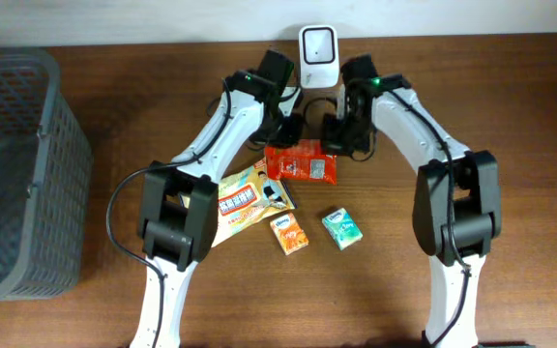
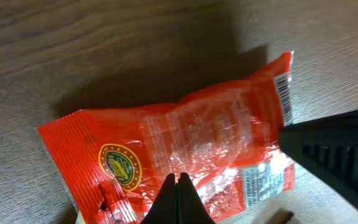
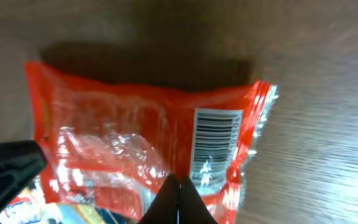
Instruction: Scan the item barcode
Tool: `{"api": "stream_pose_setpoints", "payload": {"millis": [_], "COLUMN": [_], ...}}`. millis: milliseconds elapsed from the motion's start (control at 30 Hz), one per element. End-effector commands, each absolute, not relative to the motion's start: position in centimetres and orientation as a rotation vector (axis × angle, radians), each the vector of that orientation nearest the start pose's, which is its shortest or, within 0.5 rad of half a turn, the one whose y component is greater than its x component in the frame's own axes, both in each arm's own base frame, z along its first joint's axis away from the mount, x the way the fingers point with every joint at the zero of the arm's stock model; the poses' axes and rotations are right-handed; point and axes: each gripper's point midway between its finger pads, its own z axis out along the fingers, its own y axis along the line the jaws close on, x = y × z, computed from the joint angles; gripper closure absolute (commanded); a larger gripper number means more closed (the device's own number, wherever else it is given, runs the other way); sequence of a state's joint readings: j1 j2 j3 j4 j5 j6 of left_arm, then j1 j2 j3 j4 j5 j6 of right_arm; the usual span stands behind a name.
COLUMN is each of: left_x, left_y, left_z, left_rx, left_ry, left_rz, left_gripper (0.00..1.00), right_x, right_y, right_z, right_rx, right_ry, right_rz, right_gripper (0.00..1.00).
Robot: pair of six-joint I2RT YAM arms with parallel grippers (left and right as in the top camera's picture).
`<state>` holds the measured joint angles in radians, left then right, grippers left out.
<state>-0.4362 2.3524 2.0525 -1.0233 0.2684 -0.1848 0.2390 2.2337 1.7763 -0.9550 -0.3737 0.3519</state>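
Observation:
A red foil snack packet [image 1: 301, 162] lies on the wooden table, just in front of the white scanner [image 1: 317, 45] at the back edge. Its barcode [image 3: 216, 134] faces up near the crimped end and also shows in the left wrist view, barcode [image 2: 284, 93]. My left gripper [image 1: 286, 129] [image 2: 178, 180] hovers over the packet's [image 2: 185, 137] left part with its fingers pressed together. On the packet's [image 3: 135, 137] other side my right gripper [image 1: 339, 135] [image 3: 179, 183] is shut, beside the barcode. Neither shows any foil between its tips.
A dark grey mesh basket [image 1: 17, 164] fills the left side. A yellow snack bag [image 1: 240, 201] lies partly under the red packet. A small orange pack [image 1: 289, 235] and a small green pack [image 1: 341, 228] lie nearer the front.

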Motion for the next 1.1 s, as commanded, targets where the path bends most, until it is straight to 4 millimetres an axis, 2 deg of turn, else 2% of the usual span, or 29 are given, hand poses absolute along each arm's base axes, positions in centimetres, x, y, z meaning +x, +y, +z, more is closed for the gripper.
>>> {"api": "stream_pose_setpoints", "payload": {"millis": [0, 67, 133, 200, 267, 300, 333, 367, 400, 433, 467, 500, 667, 833, 900, 967, 1067], "left_x": [44.8, 44.2, 44.2, 45.2, 47.8, 48.8, 49.3, 49.3, 49.0, 48.5, 48.1, 47.8, 47.8, 47.2, 45.4, 43.2, 41.6], "left_y": [-25.6, -23.8, -20.4, -18.4, -16.8, -16.2, -15.9, -15.6, -15.2, -14.9, -14.7, -14.7, -15.0, -14.8, -18.4, -22.0, -24.3], "left_z": [1.1, -1.7, -2.0, -0.5, 4.8, 8.3, 11.4, 13.2, 14.3, 14.2, 14.0, 13.9, 13.6, 12.3, 11.6, 12.2, 11.2], "left_rx": [0.396, 0.372, 0.330, 0.278, 0.201, 0.175, 0.160, 0.152, 0.142, 0.139, 0.139, 0.139, 0.146, 0.149, 0.534, 0.868, 1.084], "left_ry": [2.986, 3.065, 3.104, 3.097, 3.019, 2.963, 2.917, 2.899, 2.901, 2.924, 2.945, 2.957, 2.960, 3.001, 2.988, 2.864, 2.810], "left_rz": [-0.461, -0.339, -0.132, -0.078, -0.109, -0.127, -0.141, -0.145, -0.143, -0.136, -0.129, -0.126, -0.137, -0.124, -0.443, -0.760, -0.733], "left_gripper": [1.00, 1.00, 1.00, 1.00, 1.00, 1.00, 1.00, 1.00, 0.98, 0.80, 0.30, 0.01, 0.01, 0.01, 0.01, 0.01, 0.01], "right_x": [42.5, 42.2, 42.1, 42.8, 44.0, 44.4, 44.7, 45.0, 45.5, 45.5, 45.6, 45.6, 45.6, 45.6, 45.6, 45.6, 45.6], "right_y": [18.1, 16.9, 14.3, 12.6, 11.0, 10.2, 9.2, 8.7, 8.3, 8.0, 7.9, 7.9, 7.9, 7.9, 7.9, 7.9, 7.9], "right_z": [2.6, 1.8, 1.1, 2.0, 4.8, 6.9, 9.2, 10.5, 11.3, 11.3, 11.3, 11.3, 11.3, 11.3, 11.3, 11.3, 11.3], "right_rx": [0.107, 0.124, 0.146, 0.181, 0.239, 0.260, 0.293, 0.311, 0.320, 0.330, 0.335, 0.336, 0.336, 0.336, 0.336, 0.336, 0.336], "right_ry": [3.047, 3.073, 3.090, 3.082, 3.069, 3.063, 3.055, 3.041, 3.020, 3.018, 3.018, 3.017, 3.017, 3.017, 3.017, 3.017, 3.017], "right_rz": [0.670, 0.567, 0.329, 0.250, 0.250, 0.255, 0.255, 0.258, 0.262, 0.261, 0.260, 0.261, 0.261, 0.261, 0.261, 0.261, 0.261], "right_gripper": [0.96, 0.96, 0.96, 0.96, 0.96, 0.82, 0.37, 0.01, 0.02, 0.01, 0.02, 0.02, 0.02, 0.01, 0.02, 0.02, 0.02]}}
